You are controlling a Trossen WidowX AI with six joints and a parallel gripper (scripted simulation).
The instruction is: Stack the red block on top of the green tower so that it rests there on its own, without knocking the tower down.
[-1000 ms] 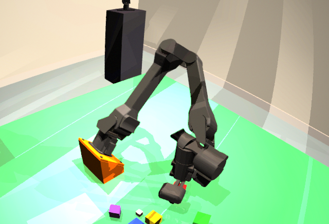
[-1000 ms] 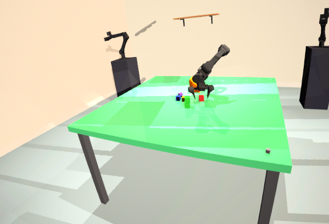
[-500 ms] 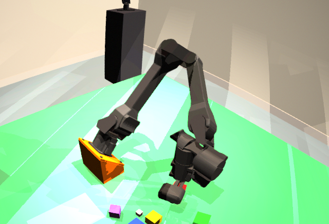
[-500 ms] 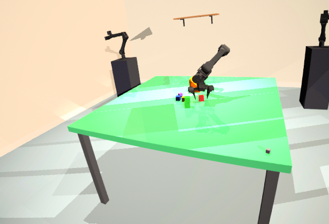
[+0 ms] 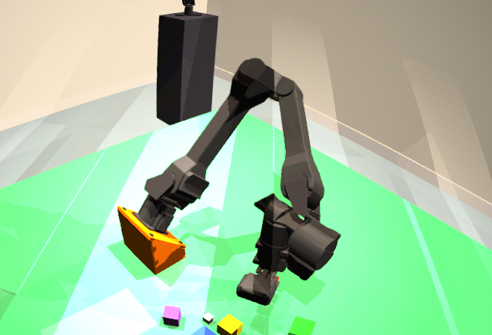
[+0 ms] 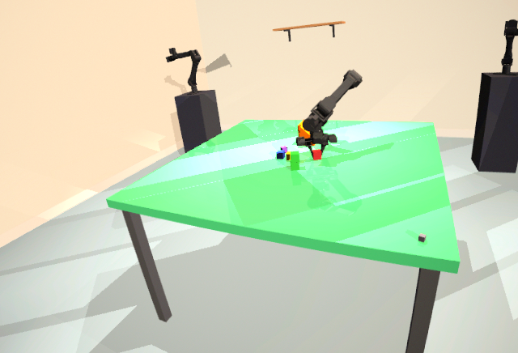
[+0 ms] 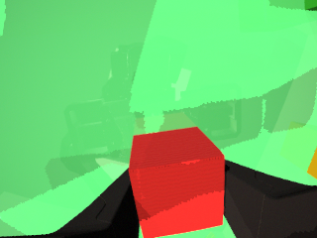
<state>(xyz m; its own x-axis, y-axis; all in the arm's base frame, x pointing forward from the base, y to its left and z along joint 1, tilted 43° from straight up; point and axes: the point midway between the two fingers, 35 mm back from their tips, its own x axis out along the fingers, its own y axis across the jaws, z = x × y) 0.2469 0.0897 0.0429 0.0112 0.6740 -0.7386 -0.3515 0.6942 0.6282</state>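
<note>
The red block stands on the green table top, with a sliver of it visible behind the gripper in the top view. My gripper is shut on the red block, with one dark finger against each side of it. The green tower stands upright beside the gripper, left of the red block in the exterior view and apart from it. Only a dark green corner of the tower shows at the top right of the wrist view.
A yellow block, a blue block, a purple block and a small white cube lie near the tower. The arm's orange base is farther back. A small grey cube lies near a table corner.
</note>
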